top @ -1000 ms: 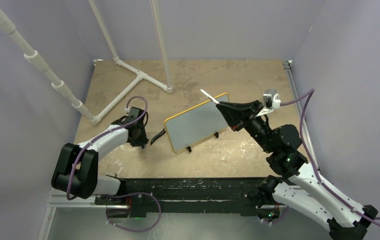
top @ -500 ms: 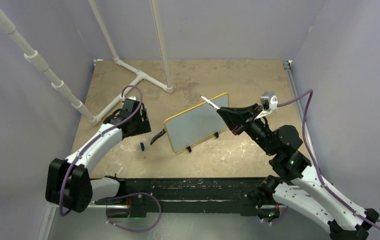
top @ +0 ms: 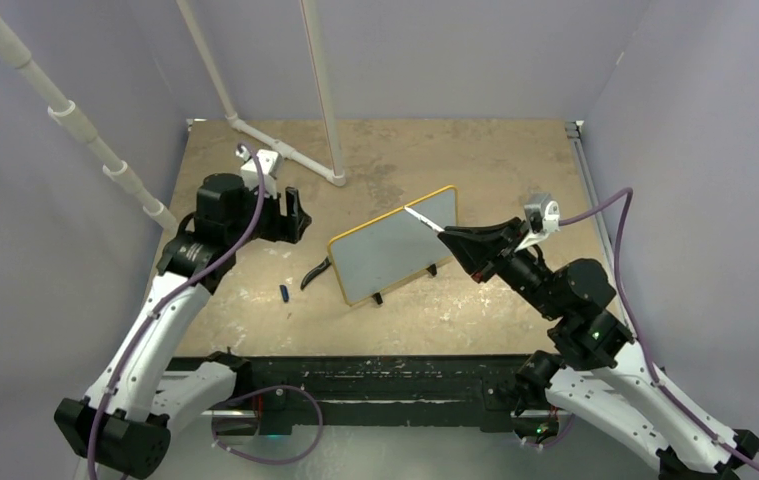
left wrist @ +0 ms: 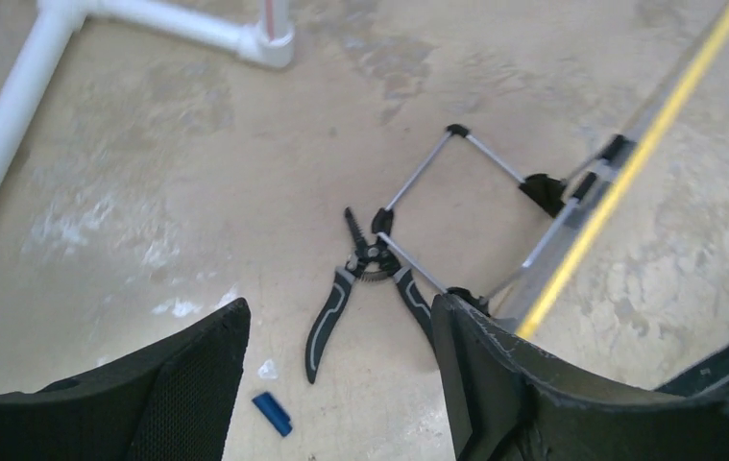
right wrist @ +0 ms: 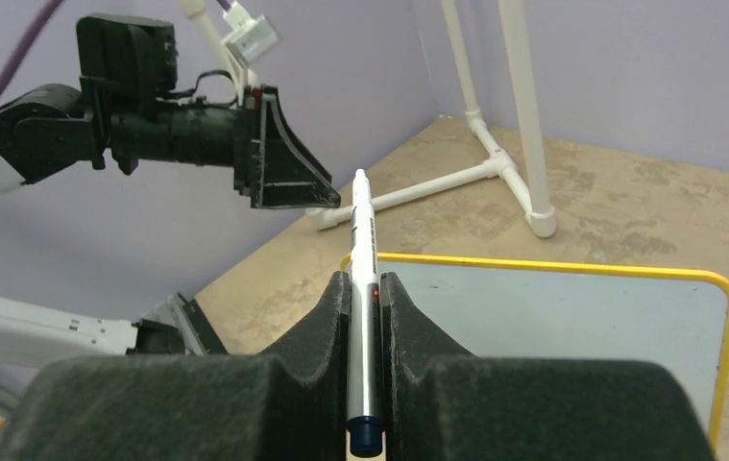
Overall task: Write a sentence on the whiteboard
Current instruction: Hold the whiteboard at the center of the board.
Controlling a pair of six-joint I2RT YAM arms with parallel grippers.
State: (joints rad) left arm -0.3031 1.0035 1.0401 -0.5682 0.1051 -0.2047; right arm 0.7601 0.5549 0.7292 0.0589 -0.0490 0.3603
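**Right gripper** (right wrist: 365, 286): I have its two fingers pinched tight on a white marker (right wrist: 361, 216). The marker's tip points out past them, over the far edge of the whiteboard (top: 390, 250); I cannot tell whether tip meets board.

**Whiteboard:** it stands mid-table between my two arms, leaning back on a wire stand (left wrist: 543, 189).

**Left gripper** (left wrist: 341, 305): held high, fingers spread wide, gripping nothing. Below it black pliers (left wrist: 365, 264) lie at the stand's corner, with a small blue cap (left wrist: 272, 414) near their handles.

**Surroundings:** white pipe frame (top: 280, 152), mottled tan table (top: 515, 160), lilac walls (top: 435, 50).
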